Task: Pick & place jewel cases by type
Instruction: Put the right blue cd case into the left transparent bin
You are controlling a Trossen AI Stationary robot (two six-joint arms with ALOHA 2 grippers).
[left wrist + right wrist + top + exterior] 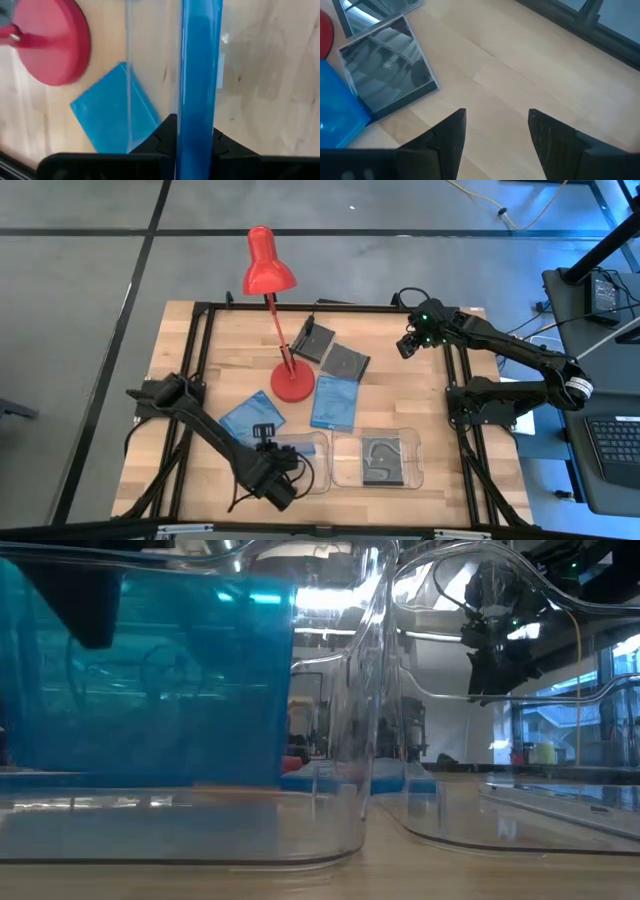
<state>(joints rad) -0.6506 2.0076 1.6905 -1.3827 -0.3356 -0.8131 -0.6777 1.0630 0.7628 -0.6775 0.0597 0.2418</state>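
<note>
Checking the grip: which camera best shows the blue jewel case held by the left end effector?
The left wrist view: the blue jewel case stands edge-on, clamped in the left end effector. The low view shows its broad blue face inside the clear tray; the high view partly hides it under the arm; the right wrist view misses it.

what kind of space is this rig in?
Probably a robotics lab or workshop. A wooden table in a black metal frame stands on a grey floor, a computer desk with a keyboard sits beside it, and glass partitions show in the room beyond.
</note>
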